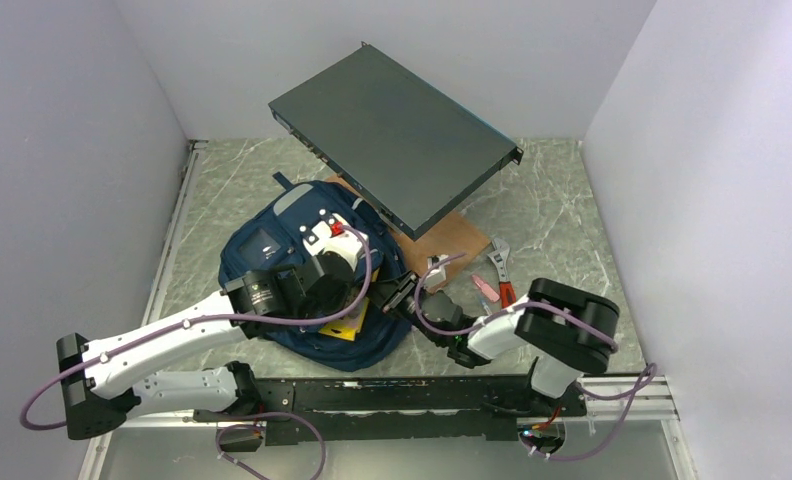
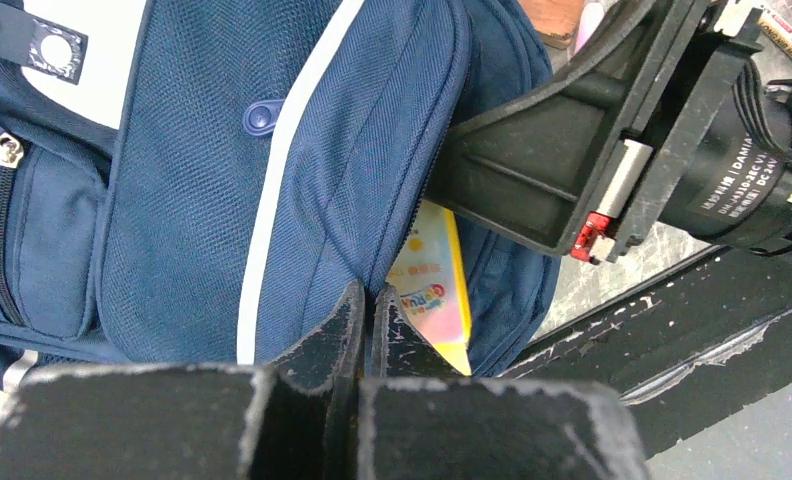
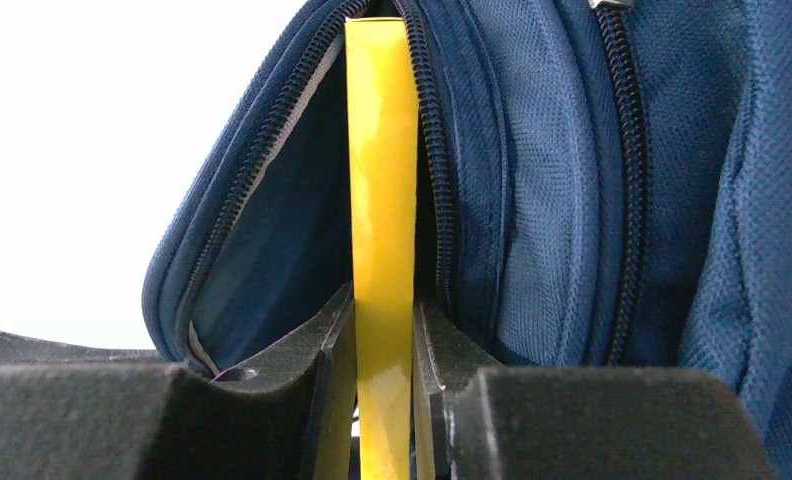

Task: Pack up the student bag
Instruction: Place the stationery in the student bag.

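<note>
While your right pincer [image 3: 382, 340] clamps the thin yellow book [image 3: 380, 150] edge-on into the open zip mouth, your left pincer [image 2: 364, 318] is pinched shut on the rim of the bag [image 2: 192, 200], seemingly holding it open; the bag lies centre-left of the frame, on the table [image 1: 572, 190].

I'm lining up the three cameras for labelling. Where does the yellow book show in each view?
Top external: the yellow book sits just left of centre, at the near edge of the student bag.
Left wrist: lower centre, poking out of the bag's opening.
Right wrist: an upright strip at centre, clamped in the right gripper.
Shared landmark: the bag's open zip mouth around the book.
</note>
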You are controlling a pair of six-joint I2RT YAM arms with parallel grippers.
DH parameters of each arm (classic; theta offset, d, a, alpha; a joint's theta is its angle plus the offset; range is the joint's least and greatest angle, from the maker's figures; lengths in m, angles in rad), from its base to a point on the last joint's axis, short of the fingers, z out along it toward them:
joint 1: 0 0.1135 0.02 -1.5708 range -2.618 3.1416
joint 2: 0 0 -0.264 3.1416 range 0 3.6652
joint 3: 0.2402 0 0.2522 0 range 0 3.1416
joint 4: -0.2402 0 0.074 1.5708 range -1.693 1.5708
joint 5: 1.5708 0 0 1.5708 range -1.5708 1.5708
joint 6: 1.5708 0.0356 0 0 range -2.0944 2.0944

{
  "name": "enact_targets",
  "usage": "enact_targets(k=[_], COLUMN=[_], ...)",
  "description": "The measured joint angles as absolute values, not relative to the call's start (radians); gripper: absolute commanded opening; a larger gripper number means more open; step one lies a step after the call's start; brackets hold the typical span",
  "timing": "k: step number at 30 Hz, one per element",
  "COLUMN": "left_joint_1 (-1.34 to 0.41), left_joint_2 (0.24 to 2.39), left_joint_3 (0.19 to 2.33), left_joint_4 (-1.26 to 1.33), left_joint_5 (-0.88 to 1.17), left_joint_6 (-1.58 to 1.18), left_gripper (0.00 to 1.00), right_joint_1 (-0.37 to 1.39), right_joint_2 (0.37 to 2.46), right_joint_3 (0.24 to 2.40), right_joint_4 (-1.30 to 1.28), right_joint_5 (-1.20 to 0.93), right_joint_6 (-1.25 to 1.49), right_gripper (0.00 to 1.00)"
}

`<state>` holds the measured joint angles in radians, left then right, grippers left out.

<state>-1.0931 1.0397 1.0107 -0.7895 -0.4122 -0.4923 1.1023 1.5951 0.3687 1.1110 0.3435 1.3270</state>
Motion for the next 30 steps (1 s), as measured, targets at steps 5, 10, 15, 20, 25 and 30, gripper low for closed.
enact_targets(k=[5, 10, 15, 20, 25, 30], left_joint_1=[-1.089, -1.085, -1.074, -1.064, -1.053, -1.042], left_joint_2=[1.015, 1.005, 0.989, 0.988, 0.987, 0.954], left_joint_3=[0.996, 0.996, 0.996, 0.996, 0.996, 0.989], left_joint_4=[-0.785, -0.789, -0.791, -0.8, -0.824, -0.83], left_joint_5=[-0.395, -0.39, -0.362, -0.357, -0.36, -0.352], left_joint_6=[-0.494, -0.498, -0.492, -0.492, -0.494, -0.506], left_gripper=[0.0, 0.0, 0.0, 0.0, 0.0, 0.0], right_joint_1=[1.126, 1.152, 1.159, 1.165, 1.169, 1.169], right_joint_2=[1.689, 1.755, 1.807, 1.869, 1.925, 1.924], right_joint_3=[0.395, 0.439, 0.496, 0.562, 0.599, 0.589], right_joint_4=[1.24, 1.309, 1.327, 1.347, 1.372, 1.373], right_joint_5=[0.413, 0.477, 0.491, 0.493, 0.483, 0.415], right_joint_6=[1.281, 1.241, 1.195, 1.135, 1.092, 1.065], right_gripper=[0.0, 0.05, 0.09, 0.2, 0.31, 0.54])
